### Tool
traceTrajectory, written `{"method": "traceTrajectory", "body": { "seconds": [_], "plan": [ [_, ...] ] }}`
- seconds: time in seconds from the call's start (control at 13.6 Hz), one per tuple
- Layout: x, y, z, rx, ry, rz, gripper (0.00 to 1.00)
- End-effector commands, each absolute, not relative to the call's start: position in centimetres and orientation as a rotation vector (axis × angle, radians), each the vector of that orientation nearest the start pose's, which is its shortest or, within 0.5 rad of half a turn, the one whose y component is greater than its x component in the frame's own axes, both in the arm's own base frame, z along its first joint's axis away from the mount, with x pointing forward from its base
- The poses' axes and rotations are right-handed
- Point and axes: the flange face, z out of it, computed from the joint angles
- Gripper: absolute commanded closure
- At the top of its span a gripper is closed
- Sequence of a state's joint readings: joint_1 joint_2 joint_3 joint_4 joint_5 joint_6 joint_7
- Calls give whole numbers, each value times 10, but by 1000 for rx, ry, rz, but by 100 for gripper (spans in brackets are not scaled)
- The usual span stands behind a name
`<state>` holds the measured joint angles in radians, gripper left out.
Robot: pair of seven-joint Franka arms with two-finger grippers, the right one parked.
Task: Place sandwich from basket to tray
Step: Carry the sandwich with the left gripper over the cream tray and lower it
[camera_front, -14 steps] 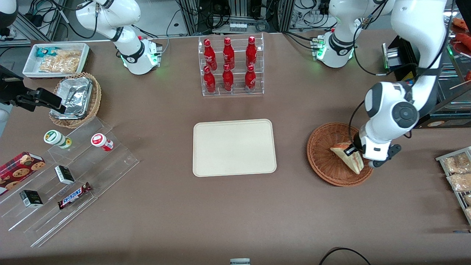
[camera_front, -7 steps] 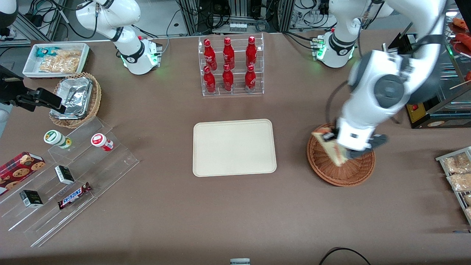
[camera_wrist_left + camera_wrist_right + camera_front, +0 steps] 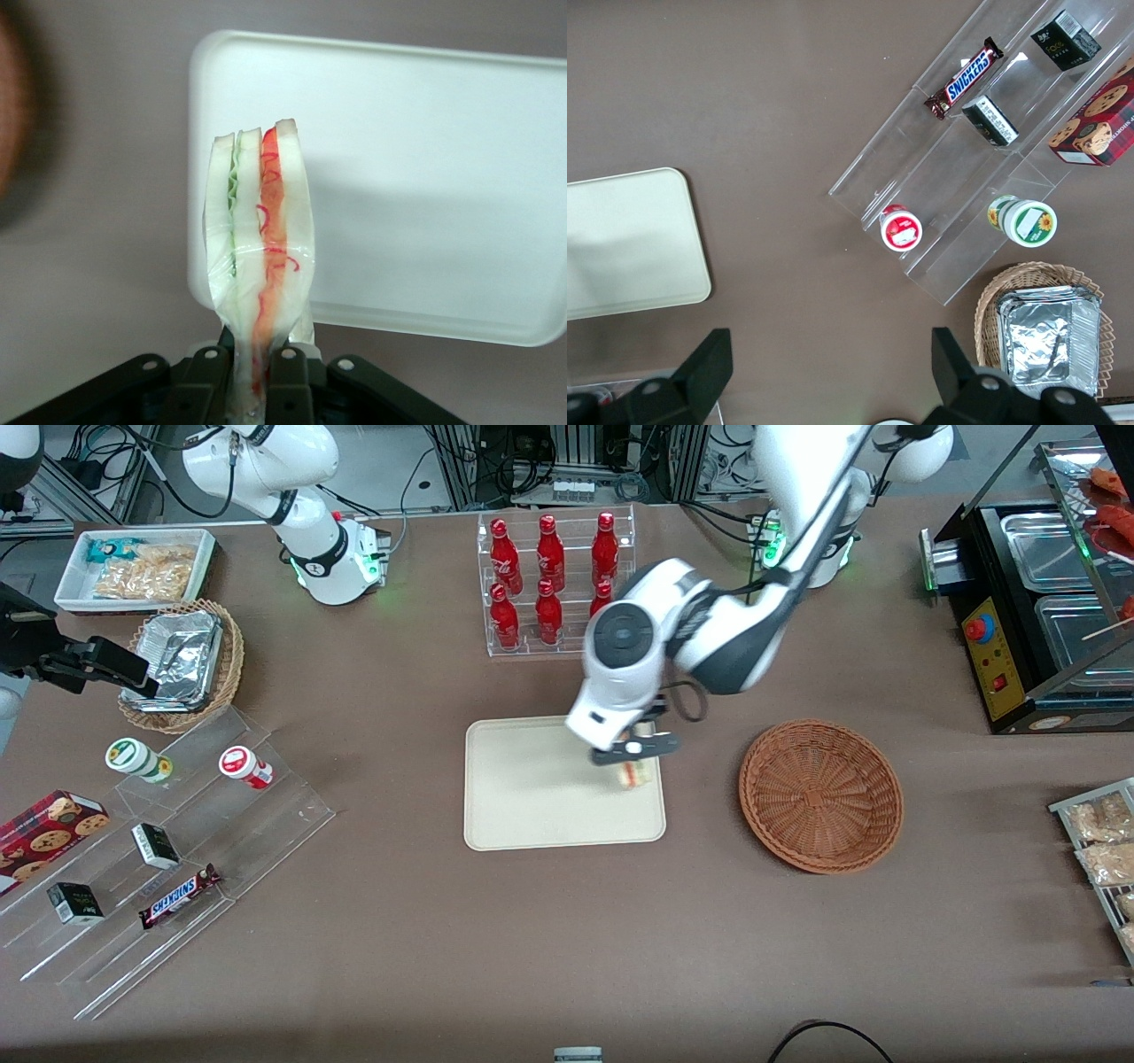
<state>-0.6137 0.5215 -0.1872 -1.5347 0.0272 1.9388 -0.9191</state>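
Note:
My left gripper [image 3: 631, 755] is shut on the sandwich [image 3: 635, 771], a wrapped pale wedge with red and green filling, and holds it above the tray's [image 3: 532, 788] edge nearest the basket. In the left wrist view the sandwich [image 3: 259, 232] is pinched between the black fingers [image 3: 205, 390], with the cream tray [image 3: 425, 177] below it. The reddish-brown woven basket [image 3: 821, 794] lies empty on the table, toward the working arm's end.
A clear rack of red bottles [image 3: 554, 584] stands farther from the front camera than the tray. A clear stepped stand with snacks [image 3: 151, 850], a tan basket with foil containers [image 3: 182, 660] and a white bin [image 3: 133, 567] lie toward the parked arm's end. A black appliance [image 3: 1028, 620] stands near the basket.
My left gripper has lifted the sandwich out of the basket and carried it sideways to above the tray. The basket now lies empty.

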Motion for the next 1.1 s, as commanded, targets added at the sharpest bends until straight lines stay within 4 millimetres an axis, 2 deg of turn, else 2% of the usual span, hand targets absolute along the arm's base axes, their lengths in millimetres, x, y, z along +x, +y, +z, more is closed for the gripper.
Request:
{"method": "traceTrajectory", "body": {
  "seconds": [0.0,0.15,0.29,0.44,0.73,0.81,0.88,0.95,1.03],
  "plan": [
    [485,-517,318,-3152,-132,119,89],
    [484,-528,291,-3190,-67,91,88],
    [477,-541,275,-3196,8,17,88],
    [478,-540,255,-3155,63,-30,88],
    [480,-541,241,-3169,72,-49,87],
    [480,-542,236,-3174,72,-52,78],
    [481,-543,234,-3184,73,-63,56],
    [482,-543,232,-3186,60,-67,14],
    [484,-543,240,-3192,60,-85,1]
  ]
}}
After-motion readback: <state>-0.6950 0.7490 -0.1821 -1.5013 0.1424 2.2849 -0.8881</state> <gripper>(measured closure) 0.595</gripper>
